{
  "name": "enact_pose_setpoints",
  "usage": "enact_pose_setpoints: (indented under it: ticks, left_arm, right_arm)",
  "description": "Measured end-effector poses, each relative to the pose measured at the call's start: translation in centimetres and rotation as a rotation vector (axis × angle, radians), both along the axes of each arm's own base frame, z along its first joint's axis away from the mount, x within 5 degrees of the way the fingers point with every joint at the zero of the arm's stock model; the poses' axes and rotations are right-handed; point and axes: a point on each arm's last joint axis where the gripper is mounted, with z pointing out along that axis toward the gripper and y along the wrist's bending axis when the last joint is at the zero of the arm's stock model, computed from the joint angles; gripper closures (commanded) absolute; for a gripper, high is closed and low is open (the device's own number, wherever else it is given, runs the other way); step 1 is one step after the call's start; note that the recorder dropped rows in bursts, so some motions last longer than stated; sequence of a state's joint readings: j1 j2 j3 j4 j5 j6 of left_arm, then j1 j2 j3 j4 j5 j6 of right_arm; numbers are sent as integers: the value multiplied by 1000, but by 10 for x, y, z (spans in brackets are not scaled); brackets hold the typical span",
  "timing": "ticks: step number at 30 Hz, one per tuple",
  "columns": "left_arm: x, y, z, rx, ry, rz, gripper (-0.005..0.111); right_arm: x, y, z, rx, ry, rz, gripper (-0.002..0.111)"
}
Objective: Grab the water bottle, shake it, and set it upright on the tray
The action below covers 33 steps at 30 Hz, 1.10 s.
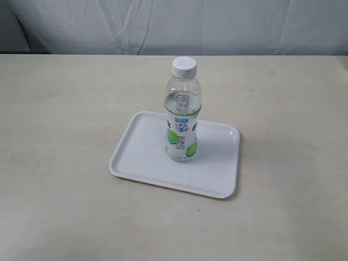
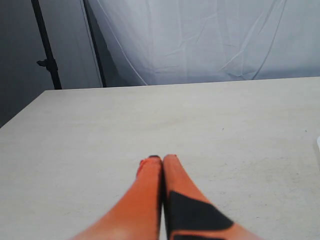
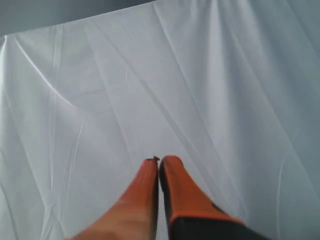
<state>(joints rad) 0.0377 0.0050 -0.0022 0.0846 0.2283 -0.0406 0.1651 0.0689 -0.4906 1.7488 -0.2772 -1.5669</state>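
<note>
Both grippers are pressed together and empty, left gripper low over bare table, right gripper facing the backdrop; the water bottle stands upright mid-tray, job apparently complete.

Looks like a test lab or studio corner. Plain pale table backed by creased white cloth. Black stand pole alongside.

One water bottle, one tray

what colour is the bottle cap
White; the water bottle cap shows best in the exterior view.
</note>
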Motion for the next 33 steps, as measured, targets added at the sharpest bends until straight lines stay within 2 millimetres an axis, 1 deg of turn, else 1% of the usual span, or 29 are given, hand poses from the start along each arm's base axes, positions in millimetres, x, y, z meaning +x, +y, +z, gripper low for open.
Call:
enact_pose_setpoints:
  ticks: [5, 8, 10, 11, 14, 17, 19, 21, 24, 27, 29, 33]
  left_arm:
    - [0, 0, 0, 0, 0, 0, 107]
    - [0, 0, 0, 0, 0, 0, 107]
    - [0, 0, 0, 0, 0, 0, 107]
    - [0, 0, 0, 0, 0, 0, 107]
    - [0, 0, 0, 0, 0, 0, 107]
    - [0, 0, 0, 0, 0, 0, 107]
    - [0, 0, 0, 0, 0, 0, 107]
    - [0, 0, 0, 0, 0, 0, 107]
    - [0, 0, 0, 0, 0, 0, 107]
    - [0, 0, 0, 0, 0, 0, 107]
    - [0, 0, 0, 0, 0, 0, 107]
    - [0, 0, 0, 0, 0, 0, 107]
  right_arm:
    - [14, 12, -27, -62, 58, 97, 102]
    - [20, 22, -38, -156, 71, 162, 102]
    - [24, 30, -46, -243, 103, 215, 102]
    - [27, 34, -49, -255, 128, 251, 102]
    - [35, 42, -62, -330, 255, 325, 102]
    - [37, 44, -77, -311, 413, 367, 102]
    - [38, 41, -84, -273, 498, 352, 102]
    - [36, 39, -88, -253, 541, 320, 102]
    - [31, 34, -91, -243, 567, 249, 102]
    - [27, 31, -95, -238, 552, 180, 102]
    - [26, 29, -101, -240, 550, 145, 102]
    - [31, 27, -122, -238, 612, 114, 102]
